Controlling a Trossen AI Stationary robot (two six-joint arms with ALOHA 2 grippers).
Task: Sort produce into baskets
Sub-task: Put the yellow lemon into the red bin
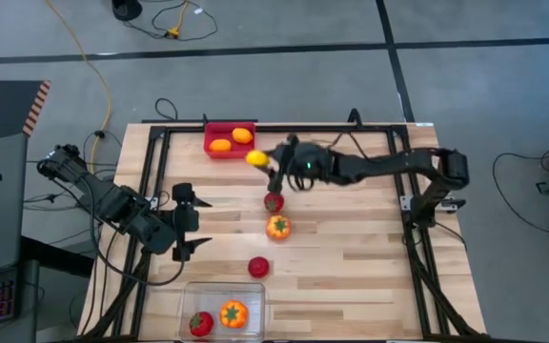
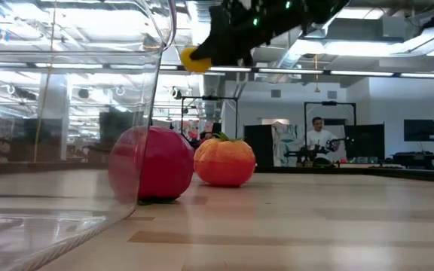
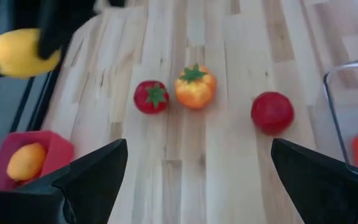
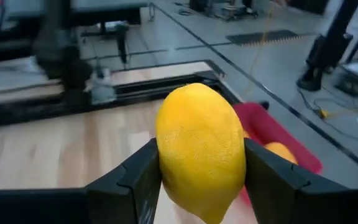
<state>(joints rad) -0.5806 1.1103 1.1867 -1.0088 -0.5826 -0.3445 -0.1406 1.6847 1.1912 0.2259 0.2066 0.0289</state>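
We've got a pale wooden plank table (image 1: 351,248) spread beneath the jaws of the right gripper (image 1: 260,160) and the left gripper (image 1: 201,222). A black metal frame (image 1: 417,248) rims it, outside both sets of jaws. Off the table, well behind the left jaws, a yellow cable (image 1: 98,71) snakes over the grey floor (image 1: 465,86), past a black-and-orange striped mat (image 1: 8,105). Far beyond the right jaws, across the room, a person (image 2: 319,139) stands among dark equipment.

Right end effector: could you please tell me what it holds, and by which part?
The right end effector grips a yellow lemon across its middle, fingers on opposite sides.
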